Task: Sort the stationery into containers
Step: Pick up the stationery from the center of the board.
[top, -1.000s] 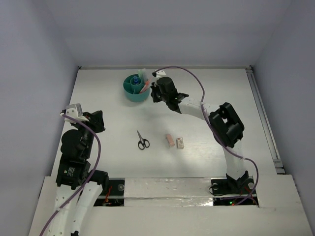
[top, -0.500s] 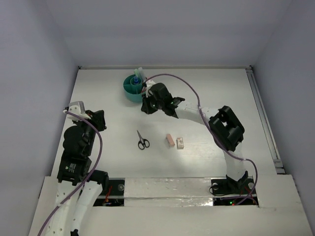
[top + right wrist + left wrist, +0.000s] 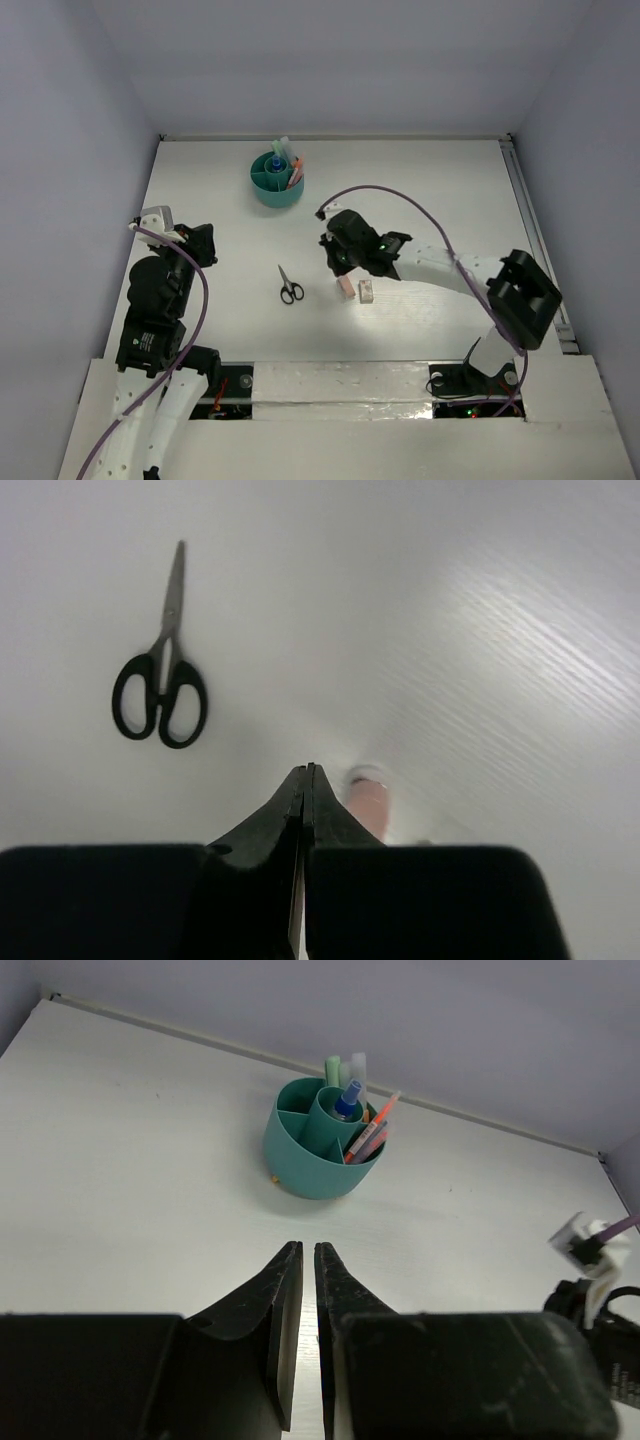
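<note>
The teal organiser (image 3: 277,181) stands at the back left and also shows in the left wrist view (image 3: 310,1150). It holds a blue-capped bottle (image 3: 348,1101), green markers (image 3: 333,1068) and orange and pink pens (image 3: 370,1136). Black-handled scissors (image 3: 290,286) lie mid-table, left of a pink eraser (image 3: 346,287) and a white eraser (image 3: 366,291). My right gripper (image 3: 337,263) is shut and empty, just above the pink eraser's far end. In the right wrist view, its tips (image 3: 305,770) sit just left of the pink eraser (image 3: 370,803), with the scissors (image 3: 160,695) further left. My left gripper (image 3: 308,1248) is shut and empty, near the left edge (image 3: 200,245).
White table (image 3: 450,200) with grey walls around it. A rail (image 3: 535,245) runs along the right edge. The right arm's cable (image 3: 400,195) loops above the table. Part of the right arm (image 3: 590,1260) shows at the right of the left wrist view.
My right gripper has drawn back from the organiser towards the near middle and now hangs over the pink eraser. The left arm has barely moved.
</note>
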`<action>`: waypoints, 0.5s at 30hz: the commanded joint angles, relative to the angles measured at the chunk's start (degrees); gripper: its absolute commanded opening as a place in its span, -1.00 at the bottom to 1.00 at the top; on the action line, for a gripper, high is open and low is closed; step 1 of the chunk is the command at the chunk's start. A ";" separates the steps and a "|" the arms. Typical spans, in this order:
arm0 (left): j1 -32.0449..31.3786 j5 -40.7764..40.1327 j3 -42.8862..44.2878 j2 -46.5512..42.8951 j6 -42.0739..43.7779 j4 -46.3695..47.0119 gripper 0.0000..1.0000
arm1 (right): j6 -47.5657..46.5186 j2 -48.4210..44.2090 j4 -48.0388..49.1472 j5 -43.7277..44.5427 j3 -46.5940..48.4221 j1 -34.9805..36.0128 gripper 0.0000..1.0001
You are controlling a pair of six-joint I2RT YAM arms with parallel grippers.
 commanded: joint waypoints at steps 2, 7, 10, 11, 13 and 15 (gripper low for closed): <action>0.24 0.89 -0.02 -0.37 -0.19 2.74 -0.85 | 2.15 -6.64 -3.38 7.45 -2.47 -0.24 -0.53; 0.24 0.97 -0.02 -0.63 -0.11 2.74 -0.84 | 3.56 -4.64 -7.50 10.80 -3.10 -0.24 0.14; 0.24 0.97 0.07 -0.72 -0.11 2.74 -0.84 | 3.74 -2.00 -7.61 9.14 -2.92 -0.77 0.13; 0.24 0.97 0.07 -0.72 -0.10 2.65 -0.84 | 3.65 -1.56 -7.52 8.52 -2.84 -0.77 0.11; 0.24 0.97 -0.10 -0.98 -0.11 2.65 -0.84 | 3.56 -0.24 -7.08 8.95 -2.49 -0.77 0.02; 0.24 0.97 0.07 -1.07 -0.19 2.65 -0.84 | 3.13 0.64 -6.90 8.78 -2.14 -1.30 -0.07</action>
